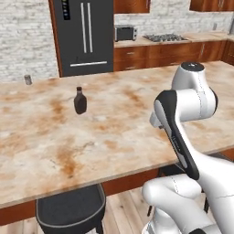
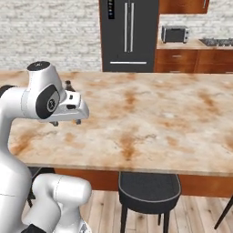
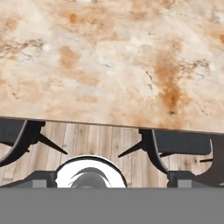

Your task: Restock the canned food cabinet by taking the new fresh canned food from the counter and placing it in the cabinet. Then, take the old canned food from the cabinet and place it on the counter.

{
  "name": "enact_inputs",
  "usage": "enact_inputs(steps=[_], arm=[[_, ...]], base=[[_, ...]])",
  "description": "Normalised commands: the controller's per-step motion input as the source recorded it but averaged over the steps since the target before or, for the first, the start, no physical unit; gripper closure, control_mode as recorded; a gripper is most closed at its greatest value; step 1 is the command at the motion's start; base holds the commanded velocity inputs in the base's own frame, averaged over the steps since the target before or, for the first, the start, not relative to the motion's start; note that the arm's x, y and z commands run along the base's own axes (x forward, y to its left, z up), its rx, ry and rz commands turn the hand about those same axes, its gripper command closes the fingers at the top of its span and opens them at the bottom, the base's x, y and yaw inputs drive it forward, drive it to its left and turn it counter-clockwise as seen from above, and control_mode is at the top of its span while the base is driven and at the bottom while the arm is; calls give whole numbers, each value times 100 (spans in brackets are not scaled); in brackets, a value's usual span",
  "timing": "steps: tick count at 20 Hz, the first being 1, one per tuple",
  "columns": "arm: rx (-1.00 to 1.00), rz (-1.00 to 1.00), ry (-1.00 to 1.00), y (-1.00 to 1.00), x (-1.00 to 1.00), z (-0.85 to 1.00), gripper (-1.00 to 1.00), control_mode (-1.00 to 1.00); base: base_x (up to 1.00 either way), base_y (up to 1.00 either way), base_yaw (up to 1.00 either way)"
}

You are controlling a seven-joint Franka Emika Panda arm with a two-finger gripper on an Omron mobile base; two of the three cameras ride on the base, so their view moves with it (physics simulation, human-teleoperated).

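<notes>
The pale beige, rust-blotched stone worktop (image 1: 114, 123) carries a dark brown bottle (image 1: 80, 101) left of centre, upright. A small grey-topped can (image 1: 28, 79), too small to read, stands at the far left edge. The jaws (image 2: 66, 122) hang over the near edge, spread wide and empty, mostly hidden behind the white wrist. Black round stools (image 2: 149, 191) sit partly tucked under the near edge.

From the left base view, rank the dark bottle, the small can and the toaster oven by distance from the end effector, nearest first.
The end effector sits over the counter's near side.
1. Dark brown bottle: mid-counter, left of the arm.
2. Small can: far left corner of the counter.
3. Toaster oven: back worktop against the wall, beside the fridge.
</notes>
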Motion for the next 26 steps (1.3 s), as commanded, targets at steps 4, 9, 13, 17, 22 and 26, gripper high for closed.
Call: enact_inputs(steps=[4,9,13,17,22,26], arm=[[0,0,0,0,0,0,-100,100],[0,0,0,0,0,0,-100,100],[0,0,0,0,0,0,-100,100],[0,0,0,0,0,0,-100,100],[0,0,0,0,0,0,-100,100],[0,0,0,0,0,0,-100,100]], base=[[-32,41,58],[6,-57,6],[28,-83,0],[6,-65,0],[13,-92,-5],[27,-100,-26]])
